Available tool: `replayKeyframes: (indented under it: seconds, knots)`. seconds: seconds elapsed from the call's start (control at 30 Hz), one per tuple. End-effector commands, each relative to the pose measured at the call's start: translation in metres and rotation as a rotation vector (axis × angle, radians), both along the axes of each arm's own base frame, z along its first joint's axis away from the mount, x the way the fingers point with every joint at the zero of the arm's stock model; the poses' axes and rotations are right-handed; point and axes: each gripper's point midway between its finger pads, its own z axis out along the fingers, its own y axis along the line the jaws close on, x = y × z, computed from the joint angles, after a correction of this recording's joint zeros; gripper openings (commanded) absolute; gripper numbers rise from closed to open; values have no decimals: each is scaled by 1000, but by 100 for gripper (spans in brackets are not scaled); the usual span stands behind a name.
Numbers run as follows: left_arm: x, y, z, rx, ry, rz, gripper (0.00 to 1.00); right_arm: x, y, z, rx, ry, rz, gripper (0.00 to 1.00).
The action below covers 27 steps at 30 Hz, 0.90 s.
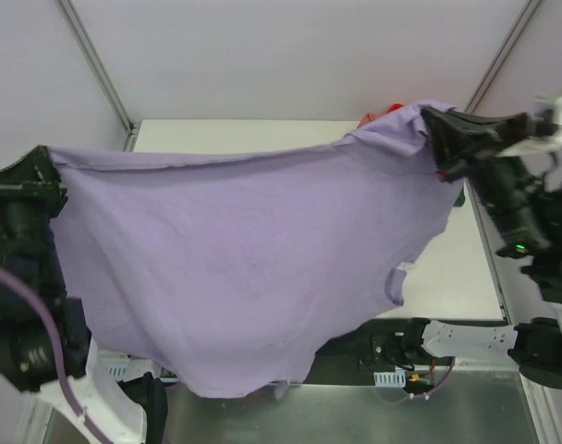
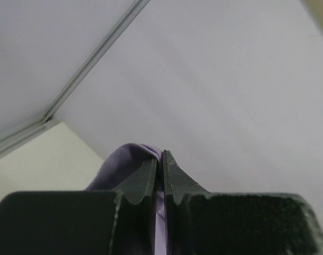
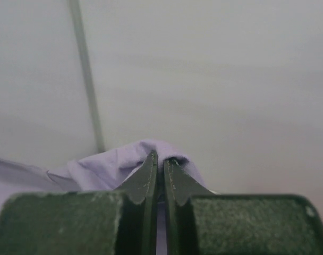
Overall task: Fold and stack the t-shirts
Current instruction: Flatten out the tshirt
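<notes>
Well, the lavender t-shirt (image 1: 244,268) hangs spread wide in the air above the table (image 1: 452,277), stretched from its left edge to the far right corner. The left gripper (image 1: 52,168) pinches one top corner, jaws closed tight on cloth. The right gripper (image 1: 435,141) clamps the other likewise, fabric bunched over its tips.

White table (image 1: 227,135), red object (image 1: 374,118) at back

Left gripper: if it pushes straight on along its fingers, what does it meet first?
The left gripper is shut on the lavender t-shirt, whose fold pokes past its tips. Beyond that, the left wrist view shows only the white enclosure wall ahead; how far off it is I cannot tell.
</notes>
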Motion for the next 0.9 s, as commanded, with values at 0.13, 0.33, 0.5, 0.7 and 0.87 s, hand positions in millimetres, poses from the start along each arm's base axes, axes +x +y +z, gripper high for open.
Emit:
replayKeyframes:
  seconds: [0.13,0.33,0.5,0.7,0.87]
  knots:
    - [165,65,-157,-116,444,42,0,150,39,-100,-285,183,-488,0]
    - [266,101,-324,-204,803,31,0,265,83,-242,-394,459,-412,1]
    - [339,106,-435,-238,1034,-120,0,333,105,-341,-386,666,-346,0]
    - [387,120,-494,-273,1113,-157,0,378,116,-410,-429,790,-326,0]
    - [389,121,-506,-274,1133,-165,0,378,114,-428,-453,824,-332,0]
